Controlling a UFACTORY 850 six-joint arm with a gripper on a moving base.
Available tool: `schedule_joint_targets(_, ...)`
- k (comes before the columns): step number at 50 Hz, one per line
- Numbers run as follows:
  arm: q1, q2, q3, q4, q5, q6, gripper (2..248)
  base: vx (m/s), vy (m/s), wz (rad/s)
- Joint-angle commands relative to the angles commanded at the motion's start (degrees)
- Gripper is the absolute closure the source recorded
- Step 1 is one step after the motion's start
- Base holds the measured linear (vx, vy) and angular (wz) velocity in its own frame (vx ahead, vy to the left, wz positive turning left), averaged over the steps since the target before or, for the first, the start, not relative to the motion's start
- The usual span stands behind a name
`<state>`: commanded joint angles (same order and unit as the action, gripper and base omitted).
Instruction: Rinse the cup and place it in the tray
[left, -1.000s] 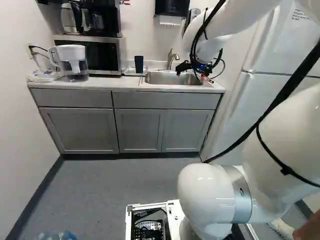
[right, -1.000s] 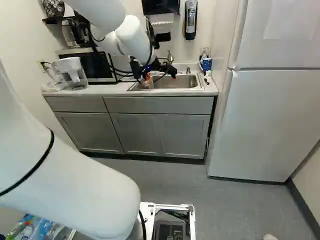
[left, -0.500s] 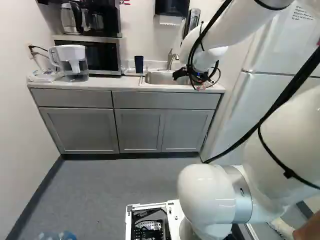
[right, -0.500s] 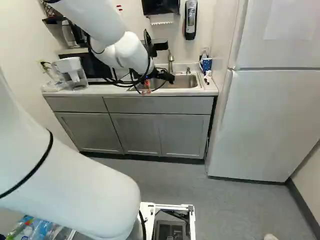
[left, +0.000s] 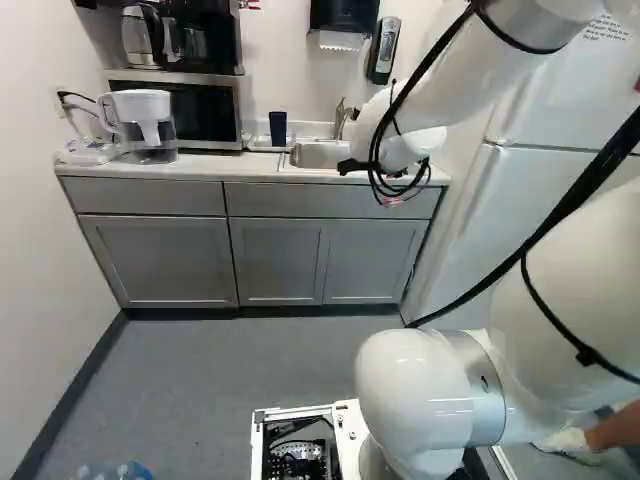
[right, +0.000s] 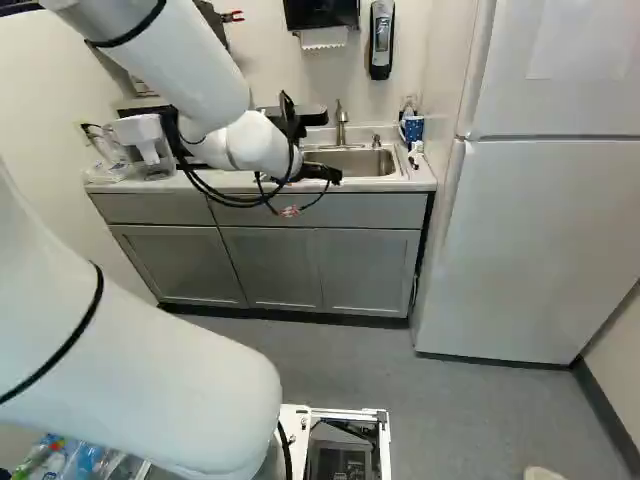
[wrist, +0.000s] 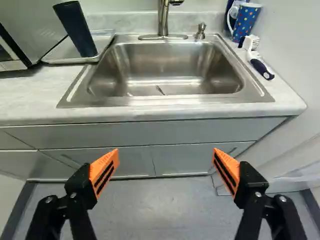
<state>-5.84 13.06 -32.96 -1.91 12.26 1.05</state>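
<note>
My gripper (right: 320, 175) hangs before the sink's front edge in the right base view, partly hidden by the wrist and cables. In the wrist view the gripper (wrist: 166, 162) is wide open, nothing between its orange pads, with cabinet fronts and floor beyond. The dark blue cup (left: 278, 128) stands at the sink's left in the left base view. Seen from the wrist, the cup (wrist: 76, 30) is upright on the flat tray (wrist: 103, 40), out of the fingers' reach. Beside the tray lies the steel sink (wrist: 165, 67), its faucet (wrist: 163, 17) at the back.
A microwave (left: 180, 105) and a water pitcher (left: 148, 125) occupy the counter beyond the tray. Across the sink are a spotted mug (wrist: 246, 21) and a brush (wrist: 260, 65). The fridge (right: 540, 240) stands right of the counter; a soap dispenser (right: 381, 40) hangs on the wall.
The arm has drawn back from over the sink toward the base, bringing the gripper to the counter's front. Cup and tray have stayed put, and the base has not moved.
</note>
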Motion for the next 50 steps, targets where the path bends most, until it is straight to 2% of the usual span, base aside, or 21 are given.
schedule_joint_targets(26,2.4,1.2,11.6,0.8,15.7,-0.4,3,0.000,0.000,0.000)
schedule_joint_targets(50,4.1,2.1,19.7,1.3,26.6,-0.7,3,0.000,0.000,0.000)
